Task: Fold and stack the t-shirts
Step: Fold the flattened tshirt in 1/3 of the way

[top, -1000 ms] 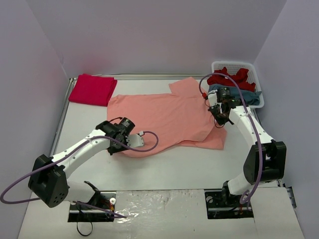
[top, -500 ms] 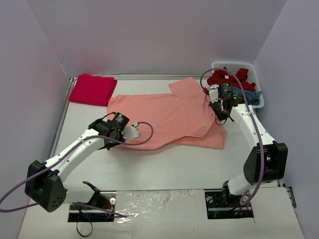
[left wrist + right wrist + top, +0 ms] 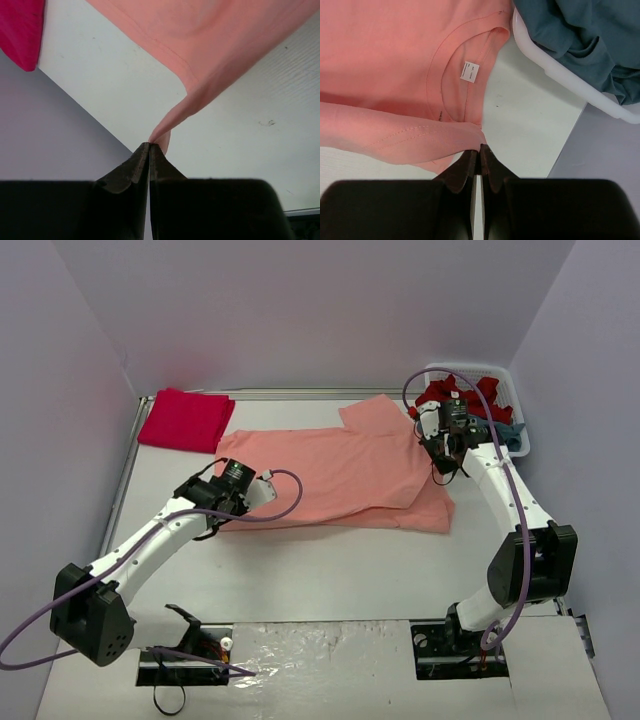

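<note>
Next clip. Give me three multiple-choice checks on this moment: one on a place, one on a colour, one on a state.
1. Where does the folded crimson t-shirt lie?
A. at the far left corner of the table
B. draped over the left arm
C. at the near right corner

2. In the white basket, what colour lies beside the red cloth?
A. yellow
B. black
C. teal-blue

3. How is the left hand?
A. open above bare table
B. shut on the salmon t-shirt
C. open around the crimson t-shirt

Key:
1 A, the top view shows it folded by the far left wall.
2 C, the right wrist view shows teal-blue cloth inside the rim.
3 B, the left wrist view shows it closed on a pinch of salmon cloth.
</note>
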You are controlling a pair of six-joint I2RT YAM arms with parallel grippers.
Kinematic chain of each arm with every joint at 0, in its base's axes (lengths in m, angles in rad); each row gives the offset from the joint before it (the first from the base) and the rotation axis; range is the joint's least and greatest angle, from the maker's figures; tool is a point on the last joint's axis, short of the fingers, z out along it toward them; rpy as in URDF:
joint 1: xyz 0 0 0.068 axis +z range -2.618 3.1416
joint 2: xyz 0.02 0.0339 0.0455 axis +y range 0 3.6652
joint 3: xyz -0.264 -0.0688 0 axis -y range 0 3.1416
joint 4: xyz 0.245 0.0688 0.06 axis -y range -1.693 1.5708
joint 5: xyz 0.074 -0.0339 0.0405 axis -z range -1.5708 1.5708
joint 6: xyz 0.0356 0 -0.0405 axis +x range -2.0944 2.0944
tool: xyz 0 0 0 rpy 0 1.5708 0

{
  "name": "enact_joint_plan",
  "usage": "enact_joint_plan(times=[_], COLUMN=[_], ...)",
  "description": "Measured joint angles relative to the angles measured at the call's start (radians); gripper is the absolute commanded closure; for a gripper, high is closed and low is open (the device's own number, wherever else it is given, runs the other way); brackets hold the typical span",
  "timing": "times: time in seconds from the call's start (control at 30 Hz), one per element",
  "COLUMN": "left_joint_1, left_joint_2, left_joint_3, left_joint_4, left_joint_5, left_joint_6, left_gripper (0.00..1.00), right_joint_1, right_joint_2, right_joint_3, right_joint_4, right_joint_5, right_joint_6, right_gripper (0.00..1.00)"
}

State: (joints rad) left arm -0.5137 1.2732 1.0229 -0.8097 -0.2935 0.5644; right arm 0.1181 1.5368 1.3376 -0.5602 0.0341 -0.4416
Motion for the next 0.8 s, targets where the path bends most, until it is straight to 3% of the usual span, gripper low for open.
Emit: enact_joint_plan(times=[0.8], left_joint_1=[0.054], left_joint_2=[0.008], left_joint_3=[0.013], left_joint_4=[0.111], left_joint_5=[-0.080], left_joint_6=[-0.001], left_gripper=[0.98], right_joint_1=[0.076], right_joint_2=[0.057], right_joint_3=[0.088], right_joint_4=[-0.042], right_joint_5=[-0.005], right_joint_6=[0.007], right_gripper=[1.00])
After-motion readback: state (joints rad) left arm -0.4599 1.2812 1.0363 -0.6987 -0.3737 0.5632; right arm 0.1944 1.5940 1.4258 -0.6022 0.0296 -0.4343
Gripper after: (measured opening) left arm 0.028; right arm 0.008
